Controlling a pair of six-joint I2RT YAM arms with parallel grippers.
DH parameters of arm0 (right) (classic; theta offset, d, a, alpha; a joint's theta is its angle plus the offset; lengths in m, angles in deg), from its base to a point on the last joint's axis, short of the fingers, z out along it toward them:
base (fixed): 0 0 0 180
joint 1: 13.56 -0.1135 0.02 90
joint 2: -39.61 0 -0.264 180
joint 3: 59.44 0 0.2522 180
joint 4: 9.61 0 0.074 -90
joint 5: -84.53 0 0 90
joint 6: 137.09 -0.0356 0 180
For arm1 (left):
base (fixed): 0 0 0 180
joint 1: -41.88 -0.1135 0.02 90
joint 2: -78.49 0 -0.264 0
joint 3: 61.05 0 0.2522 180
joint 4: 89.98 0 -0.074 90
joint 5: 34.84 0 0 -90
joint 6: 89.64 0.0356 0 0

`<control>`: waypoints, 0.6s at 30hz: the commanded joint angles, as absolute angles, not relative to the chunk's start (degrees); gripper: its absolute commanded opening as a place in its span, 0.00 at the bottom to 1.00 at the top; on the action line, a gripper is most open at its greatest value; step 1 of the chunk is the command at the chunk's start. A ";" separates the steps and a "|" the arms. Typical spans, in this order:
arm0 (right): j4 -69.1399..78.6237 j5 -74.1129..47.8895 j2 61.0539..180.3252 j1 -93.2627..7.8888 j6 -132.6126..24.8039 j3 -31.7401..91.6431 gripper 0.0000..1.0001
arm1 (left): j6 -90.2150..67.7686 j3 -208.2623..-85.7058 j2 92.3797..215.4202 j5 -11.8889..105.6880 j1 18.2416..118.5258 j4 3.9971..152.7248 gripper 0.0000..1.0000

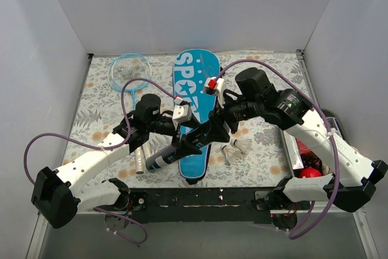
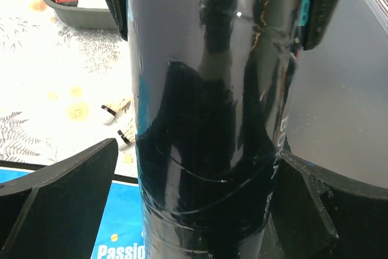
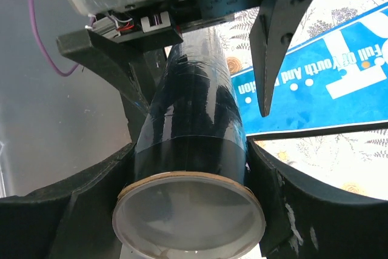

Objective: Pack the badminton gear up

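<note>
The black tube (image 1: pixel 162 160) is held slanting well above the blue "SPORT" cover (image 1: pixel 197 83). My right gripper (image 1: pixel 197 139) is shut on the tube's end with the clear lid (image 3: pixel 188 219), and both fingers press on its sides (image 3: pixel 191 150). My left gripper (image 1: pixel 185 141) is open around the tube's middle (image 2: pixel 198 150); its left finger (image 2: pixel 73 198) stands a little apart from the tube. A light-blue racket (image 1: pixel 129 71) lies at the back left, with a white handle (image 1: pixel 140 159) near the front. Two white shuttlecocks (image 1: pixel 236 148) lie right of the cover and show in the left wrist view (image 2: pixel 121 125).
A tray (image 1: pixel 292 150) at the right edge holds red packets, and the red ball (image 1: pixel 310 173) is in it. The tray also shows in the left wrist view (image 2: pixel 73 19). Grey walls close the table's left, back and right. Purple cables loop over both arms.
</note>
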State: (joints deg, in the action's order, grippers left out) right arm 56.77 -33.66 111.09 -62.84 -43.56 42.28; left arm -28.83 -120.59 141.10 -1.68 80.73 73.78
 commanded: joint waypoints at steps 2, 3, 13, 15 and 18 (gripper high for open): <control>53.89 -35.18 110.36 -63.83 -43.49 46.51 0.49 | -25.66 -123.86 142.65 -0.12 81.79 70.63 0.98; 53.98 -35.18 110.36 -63.92 -43.49 46.60 0.49 | -25.57 -123.94 143.09 0.05 81.87 70.63 0.98; 52.84 -35.00 109.22 -65.15 -43.66 44.06 0.49 | -27.59 -125.70 144.15 2.25 81.96 70.55 0.65; 52.75 -35.00 108.78 -65.15 -43.58 43.62 0.49 | -28.91 -126.05 143.62 3.21 81.96 70.28 0.39; 52.58 -35.00 108.17 -65.15 -43.75 43.00 0.53 | -30.23 -126.14 141.96 4.61 81.96 69.67 0.20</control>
State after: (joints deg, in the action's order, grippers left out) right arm 55.87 -30.27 110.74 -63.84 -42.71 42.70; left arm -27.22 -123.37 144.38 -1.22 82.37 69.84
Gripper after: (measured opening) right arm 0.737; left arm 0.618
